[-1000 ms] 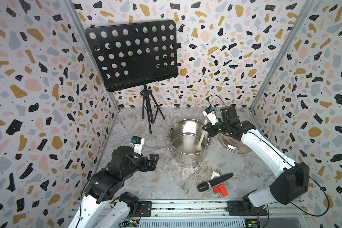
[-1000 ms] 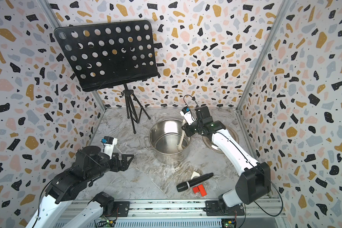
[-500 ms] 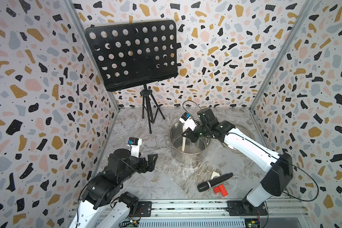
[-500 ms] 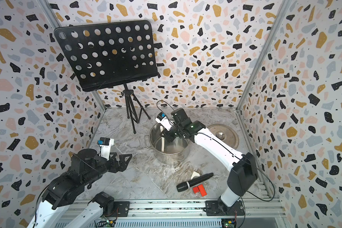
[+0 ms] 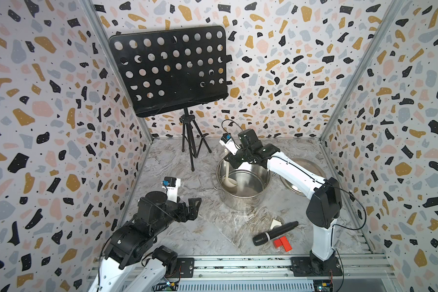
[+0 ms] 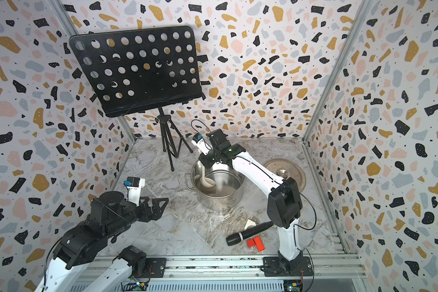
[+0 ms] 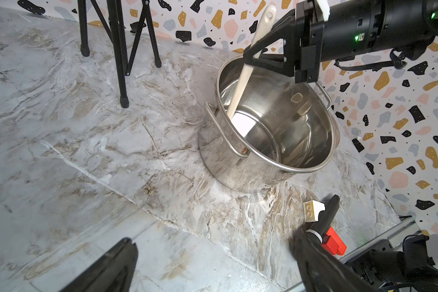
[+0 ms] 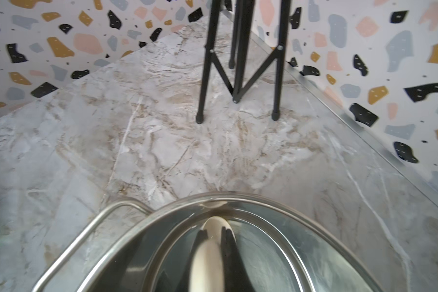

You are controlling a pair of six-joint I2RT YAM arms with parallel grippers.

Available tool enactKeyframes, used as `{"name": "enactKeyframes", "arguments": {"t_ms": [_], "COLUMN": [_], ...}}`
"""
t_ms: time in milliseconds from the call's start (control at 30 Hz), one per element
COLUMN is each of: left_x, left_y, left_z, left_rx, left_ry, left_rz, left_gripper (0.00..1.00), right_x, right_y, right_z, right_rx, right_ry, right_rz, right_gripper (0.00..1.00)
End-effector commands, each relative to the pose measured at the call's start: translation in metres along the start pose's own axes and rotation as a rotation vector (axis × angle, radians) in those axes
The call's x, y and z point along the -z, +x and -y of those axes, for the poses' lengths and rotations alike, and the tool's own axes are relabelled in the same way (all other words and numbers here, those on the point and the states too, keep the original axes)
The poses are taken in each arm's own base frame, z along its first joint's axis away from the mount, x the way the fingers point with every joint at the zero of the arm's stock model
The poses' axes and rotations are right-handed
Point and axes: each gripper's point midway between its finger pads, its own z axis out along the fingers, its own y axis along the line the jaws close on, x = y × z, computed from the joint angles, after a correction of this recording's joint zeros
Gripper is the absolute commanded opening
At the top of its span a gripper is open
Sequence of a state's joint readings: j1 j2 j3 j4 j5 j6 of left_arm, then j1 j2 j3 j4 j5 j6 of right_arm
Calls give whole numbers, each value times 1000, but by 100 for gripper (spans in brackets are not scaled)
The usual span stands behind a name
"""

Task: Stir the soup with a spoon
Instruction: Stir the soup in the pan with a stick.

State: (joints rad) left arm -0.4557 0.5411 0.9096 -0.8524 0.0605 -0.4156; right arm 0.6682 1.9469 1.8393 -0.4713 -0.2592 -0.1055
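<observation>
A steel pot [image 5: 240,203] [image 6: 220,202] [image 7: 218,161] stands mid-table. The cream-white spoon [image 5: 229,182] [image 6: 208,180] [image 7: 243,83] stands steeply in it, its bowl low against the pot's left inner wall. My right gripper [image 5: 232,161] [image 6: 204,161] [image 7: 250,54] is shut on the spoon's handle above the left rim. In the right wrist view the spoon [image 8: 208,252] runs between the dark fingers of the right gripper [image 8: 211,231], over the pot's inside. No soup can be seen in the pot. My left gripper [image 5: 194,206] [image 6: 159,204] [image 7: 213,240] hangs open and empty, left of the pot.
A black music stand [image 5: 170,70] on a tripod rises at the back left. The pot's lid [image 6: 283,173] lies right of the pot. A black microphone [image 5: 274,232], a red block [image 5: 282,244] and a cream block [image 5: 274,223] lie near the front edge.
My right gripper has carried the spoon across the pot from its right side to its left side. The left arm has shifted only slightly and stays open.
</observation>
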Motion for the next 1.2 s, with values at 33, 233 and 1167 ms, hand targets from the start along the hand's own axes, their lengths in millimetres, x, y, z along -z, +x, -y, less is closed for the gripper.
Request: {"name": "enactKeyframes", "arguments": {"t_ms": [33,233,1167], "left_x": [7,9,8], "left_y": [-7,-4,-3], "left_z": [1,-1,-2], "left_rx": [6,6,3], "left_ry": [-1,-8,-8], "left_rz": [37,34,26], "left_gripper": [99,100,99], "right_x": [45,78,91], "right_y": [-18,18,7], "right_z": [48,76,-53], "right_rx": [-33,-85,-53], "right_ry": [148,192,-283], "right_rz": [65,33,186], "right_gripper": [0,0,0]}}
